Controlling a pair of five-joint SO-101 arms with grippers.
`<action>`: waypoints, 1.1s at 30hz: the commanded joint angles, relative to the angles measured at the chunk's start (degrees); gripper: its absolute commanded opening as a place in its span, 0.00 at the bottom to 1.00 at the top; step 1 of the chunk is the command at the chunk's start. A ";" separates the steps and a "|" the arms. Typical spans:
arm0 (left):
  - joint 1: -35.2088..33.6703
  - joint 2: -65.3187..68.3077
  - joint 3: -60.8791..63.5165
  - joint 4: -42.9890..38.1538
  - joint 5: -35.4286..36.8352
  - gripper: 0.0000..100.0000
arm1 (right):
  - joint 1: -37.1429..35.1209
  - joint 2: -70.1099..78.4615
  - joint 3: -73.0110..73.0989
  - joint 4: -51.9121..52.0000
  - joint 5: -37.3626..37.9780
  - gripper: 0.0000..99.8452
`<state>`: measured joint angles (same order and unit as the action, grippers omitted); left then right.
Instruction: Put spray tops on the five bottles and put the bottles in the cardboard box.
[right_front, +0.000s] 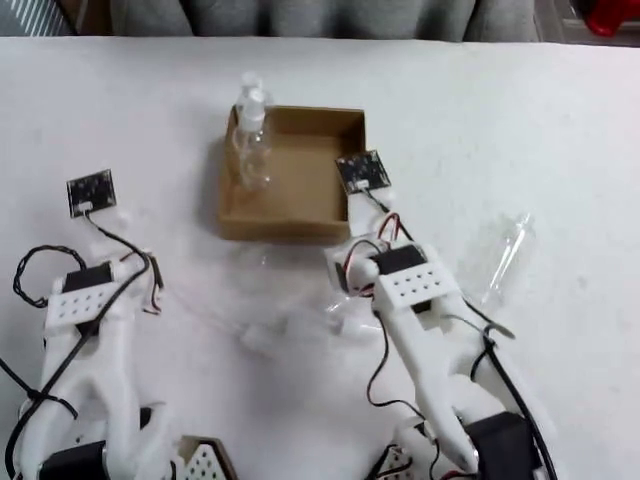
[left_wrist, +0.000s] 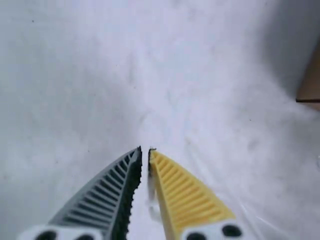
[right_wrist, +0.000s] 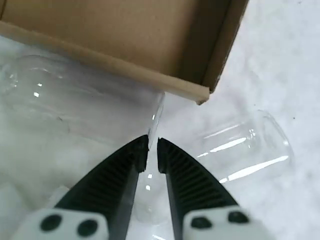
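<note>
Cardboard box (right_front: 285, 226) stands in the middle of the white table (right_front: 520, 120). Two capped bottles (right_front: 250, 135) stand upright in its far left corner. The right gripper (right_wrist: 148, 148) has its black fingers closed almost together, with nothing seen between the tips. It is above a clear bottle (right_wrist: 75, 105) lying along the box wall and a second bottle (right_wrist: 245, 145) near the box corner. The left gripper (left_wrist: 145, 150) is over bare table, its fingers also closed.
</note>
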<state>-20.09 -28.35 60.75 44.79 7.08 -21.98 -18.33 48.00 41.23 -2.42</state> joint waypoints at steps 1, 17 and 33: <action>-0.84 -2.24 -0.35 -1.41 0.53 0.02 | -2.77 2.15 -3.08 -3.03 -0.62 0.02; -0.84 -2.24 -0.35 -1.41 0.53 0.02 | -18.59 5.32 -3.16 -3.65 -0.62 0.02; -0.84 -2.68 -0.44 -0.97 0.62 0.02 | -6.99 -1.80 -1.58 -2.42 2.99 0.02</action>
<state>-20.09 -28.35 60.75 44.62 7.08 -29.98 -22.11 46.42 43.96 -0.13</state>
